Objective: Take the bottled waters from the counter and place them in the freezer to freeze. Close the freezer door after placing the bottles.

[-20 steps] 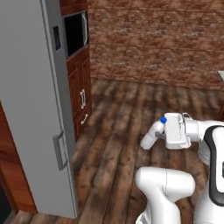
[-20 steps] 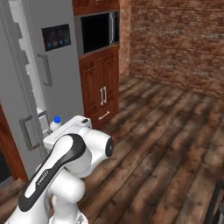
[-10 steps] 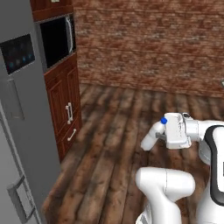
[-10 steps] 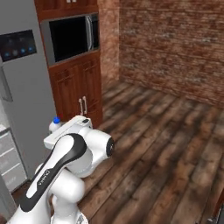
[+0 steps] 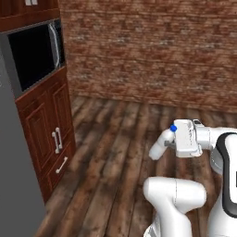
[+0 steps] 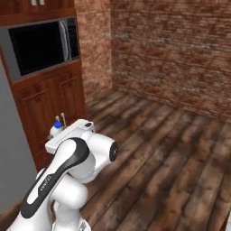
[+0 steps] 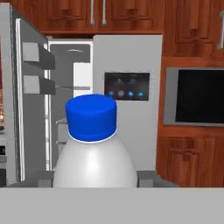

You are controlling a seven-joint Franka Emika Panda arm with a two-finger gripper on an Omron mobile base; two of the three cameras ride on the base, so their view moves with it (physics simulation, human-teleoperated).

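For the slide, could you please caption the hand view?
Blue-capped water bottle held in the gripper, facing the freezer with its door open.

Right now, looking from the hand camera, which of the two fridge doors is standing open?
The plain grey freezer door on the left, swung out with bins on its inner side. The door with the dispenser panel is shut, behind the held bottle.

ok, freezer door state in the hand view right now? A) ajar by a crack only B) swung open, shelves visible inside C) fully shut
B: in the hand view the freezer door stands swung out to the left with its inner bins showing, the freezer interior is exposed, and the bottled water sits shut in the gripper facing it.
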